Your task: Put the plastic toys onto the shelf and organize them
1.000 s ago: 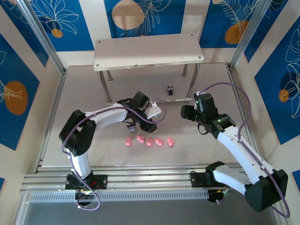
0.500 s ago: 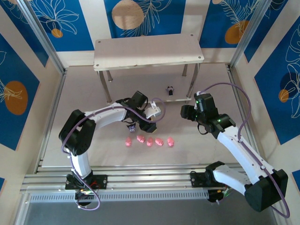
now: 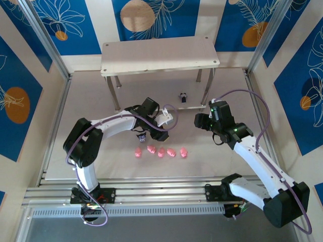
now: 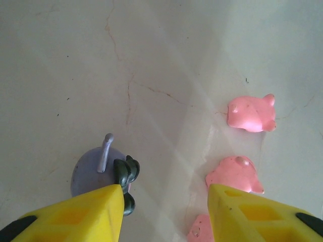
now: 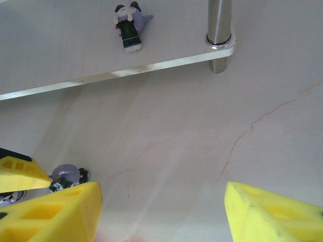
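Five pink plastic toys lie in a row (image 3: 161, 152) on the table in front of the arms. My left gripper (image 3: 153, 137) hangs open just above the table; a dark purple toy (image 4: 96, 169) lies on the table just ahead of and below its left fingertip and nothing is between the jaws (image 4: 165, 194). Pink toys (image 4: 251, 113) (image 4: 234, 174) lie by its right finger. The shelf (image 3: 160, 55) stands at the back, and one dark toy (image 5: 129, 27) lies on its lower board (image 5: 60, 55). My right gripper (image 5: 161, 189) is open and empty over bare table, right of the left one (image 3: 199, 121).
The shelf's silver leg (image 5: 219, 25) stands at the lower board's right front corner. Metal frame rails and blue patterned walls enclose the table on three sides. The left gripper's yellow finger (image 5: 20, 174) and the purple toy (image 5: 68, 176) show in the right wrist view.
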`<state>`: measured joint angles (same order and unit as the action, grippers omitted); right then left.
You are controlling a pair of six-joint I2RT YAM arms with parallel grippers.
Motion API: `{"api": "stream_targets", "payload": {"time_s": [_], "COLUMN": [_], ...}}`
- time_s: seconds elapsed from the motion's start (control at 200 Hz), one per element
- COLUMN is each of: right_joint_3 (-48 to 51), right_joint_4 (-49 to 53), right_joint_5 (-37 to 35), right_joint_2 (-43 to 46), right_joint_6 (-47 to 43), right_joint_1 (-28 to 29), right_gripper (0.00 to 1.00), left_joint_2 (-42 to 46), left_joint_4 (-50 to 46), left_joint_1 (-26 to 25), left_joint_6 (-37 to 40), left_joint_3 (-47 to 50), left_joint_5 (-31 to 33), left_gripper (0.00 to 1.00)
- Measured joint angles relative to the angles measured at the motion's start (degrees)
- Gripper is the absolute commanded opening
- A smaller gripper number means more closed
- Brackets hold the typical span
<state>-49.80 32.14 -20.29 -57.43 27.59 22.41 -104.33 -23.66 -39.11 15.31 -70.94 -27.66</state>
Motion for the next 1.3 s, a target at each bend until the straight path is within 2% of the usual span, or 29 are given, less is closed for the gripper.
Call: {"api": "stream_targets", "payload": {"time_s": [0.195, 0.33, 0.485, 0.84, 1.301], "right_joint_3": [0.0, 0.2, 0.9, 1.1, 1.1], "right_joint_4": [0.0, 0.0, -0.4, -0.4, -0.4], "right_joint_5": [0.0, 0.1, 0.4, 0.4, 0.4], "right_joint_2": [0.0, 0.5, 1.4, 3.1, 3.4], "right_joint_6": [0.0, 0.0, 0.0, 0.2, 0.5], "right_joint_1": [-0.1, -0.1, -0.1, -0.4, -0.7], "right_gripper": [0.66, 0.66, 0.66, 0.66, 0.66], "left_joint_2": [1.7, 5.8, 9.2, 4.5, 2.4], "left_joint_4": [-2.0, -2.8, -3.0, -4.3, -4.2], "left_joint_1": [0.0, 0.0, 0.0, 0.0, -0.5], "left_joint_6": [-0.2, -0.2, 1.3, 3.9, 4.3], "left_joint_3": [-0.8, -0.8, -0.9, -0.9, -1.4], "left_joint_5": [-1.3, -1.2, 2.6, 9.9, 9.5], "left_gripper": [0.48, 0.53, 0.55, 0.53, 0.54]}}
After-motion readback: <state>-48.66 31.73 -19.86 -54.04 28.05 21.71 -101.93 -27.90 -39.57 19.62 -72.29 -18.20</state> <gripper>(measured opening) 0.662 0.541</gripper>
